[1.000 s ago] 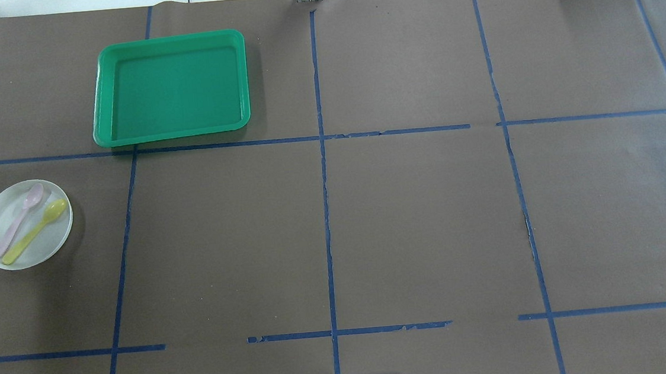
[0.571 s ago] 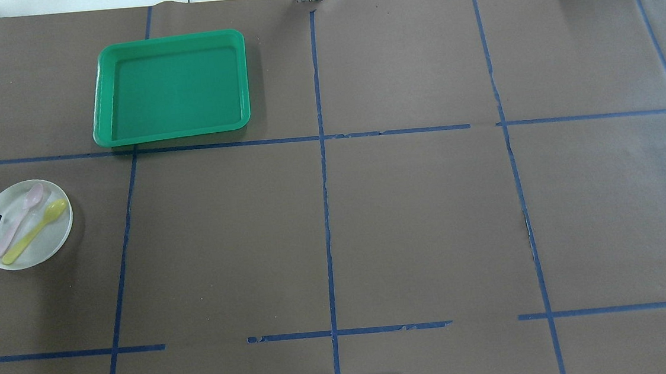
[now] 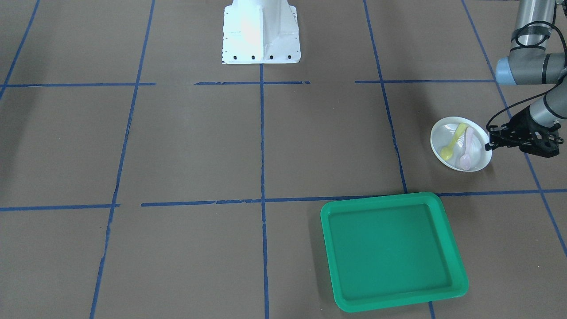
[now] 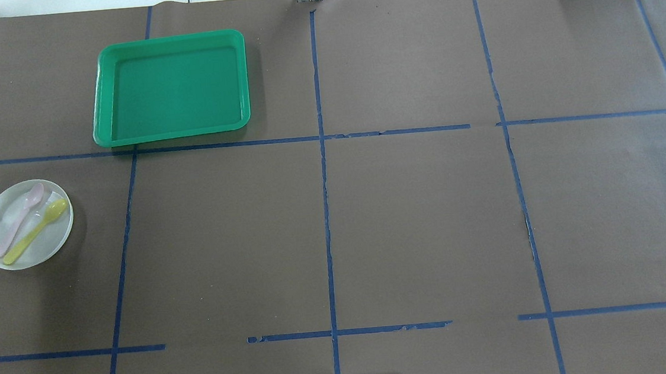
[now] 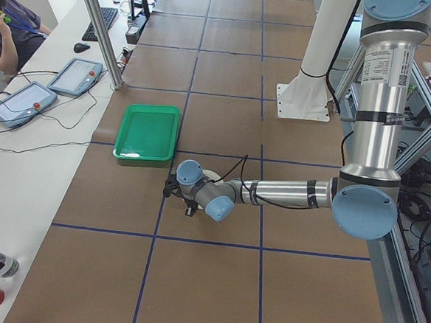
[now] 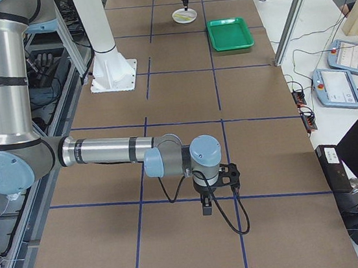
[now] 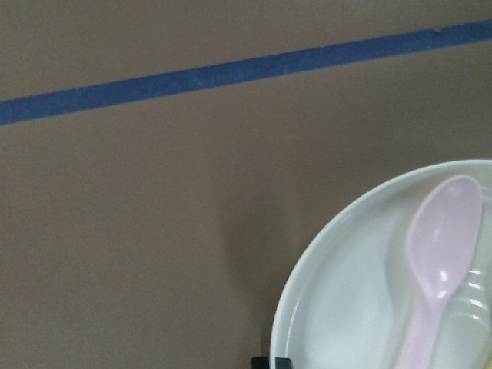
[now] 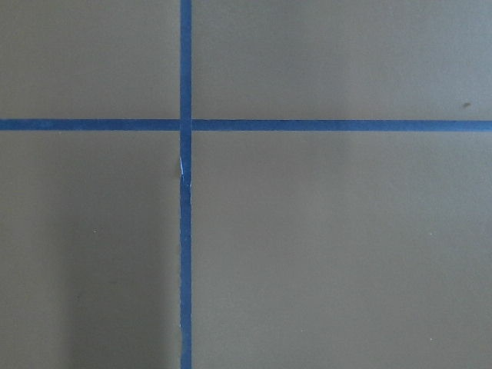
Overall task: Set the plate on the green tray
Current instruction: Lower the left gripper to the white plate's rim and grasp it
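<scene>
Within the last second the left gripper (image 3: 490, 144) had edged back to the rim of the plate (image 4: 46, 242). The plate had slid a touch away from it, pink spoon (image 4: 19, 219) and yellow spoon (image 4: 36, 231) aboard. Its fingers had closed on the rim. The green tray (image 4: 174, 89) lay well beyond the plate. Blue tape (image 4: 326, 211) crossed the brown-papered table (image 4: 430, 215). The right gripper (image 6: 207, 205) hung far off, wide open.

Bare counter (image 4: 222, 219) stretches from the plate (image 4: 52, 242) to the green tray (image 4: 171, 90). A pink spoon (image 4: 18, 222) and a yellow spoon (image 4: 33, 233) lie across the plate's middle.
</scene>
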### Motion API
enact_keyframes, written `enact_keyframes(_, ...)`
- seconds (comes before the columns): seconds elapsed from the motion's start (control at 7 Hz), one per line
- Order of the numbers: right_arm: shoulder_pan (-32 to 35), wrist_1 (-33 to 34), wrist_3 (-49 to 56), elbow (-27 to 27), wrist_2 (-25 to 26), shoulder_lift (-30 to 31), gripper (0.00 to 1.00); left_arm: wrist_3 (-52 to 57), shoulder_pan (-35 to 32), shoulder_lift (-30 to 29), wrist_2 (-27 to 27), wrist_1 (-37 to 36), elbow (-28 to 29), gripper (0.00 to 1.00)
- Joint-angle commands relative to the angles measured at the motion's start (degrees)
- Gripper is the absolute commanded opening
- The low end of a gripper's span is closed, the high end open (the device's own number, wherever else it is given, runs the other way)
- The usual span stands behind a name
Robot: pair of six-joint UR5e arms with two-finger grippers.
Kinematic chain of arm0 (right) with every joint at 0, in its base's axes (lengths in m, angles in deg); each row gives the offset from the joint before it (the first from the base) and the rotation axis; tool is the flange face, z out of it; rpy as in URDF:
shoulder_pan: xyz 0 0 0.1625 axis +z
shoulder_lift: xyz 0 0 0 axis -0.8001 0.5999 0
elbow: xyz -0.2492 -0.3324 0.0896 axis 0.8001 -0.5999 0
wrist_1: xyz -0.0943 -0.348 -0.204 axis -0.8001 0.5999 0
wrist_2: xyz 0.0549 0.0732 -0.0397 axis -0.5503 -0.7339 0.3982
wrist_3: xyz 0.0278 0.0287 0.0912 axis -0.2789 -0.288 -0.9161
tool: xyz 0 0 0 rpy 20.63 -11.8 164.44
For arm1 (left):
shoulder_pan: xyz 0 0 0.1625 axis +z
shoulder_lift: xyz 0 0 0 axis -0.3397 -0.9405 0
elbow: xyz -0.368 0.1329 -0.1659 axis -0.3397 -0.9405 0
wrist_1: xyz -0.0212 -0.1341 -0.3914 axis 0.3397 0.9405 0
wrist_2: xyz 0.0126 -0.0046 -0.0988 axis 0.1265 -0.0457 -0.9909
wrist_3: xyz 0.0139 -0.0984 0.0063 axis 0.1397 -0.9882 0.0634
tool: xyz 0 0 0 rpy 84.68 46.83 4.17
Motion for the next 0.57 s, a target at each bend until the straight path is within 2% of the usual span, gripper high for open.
enact_keyframes(0.0,0.0,0.0,0.0,0.0,0.0,0.0,1.0,0.9,-4.8,0.3,-10.7,-2.0,-1.7,0.0)
enact_keyframes(0.14,0.0,0.1,0.0,0.0,0.0,0.0,1.0,0.8,-6.1,1.0,-17.2,-2.9,-3.0,0.0)
enact_keyframes(0.43,0.0,0.1,0.0,0.0,0.0,0.0,1.0,0.8,-7.6,1.7,-18.8,-5.8,-6.5,0.0)
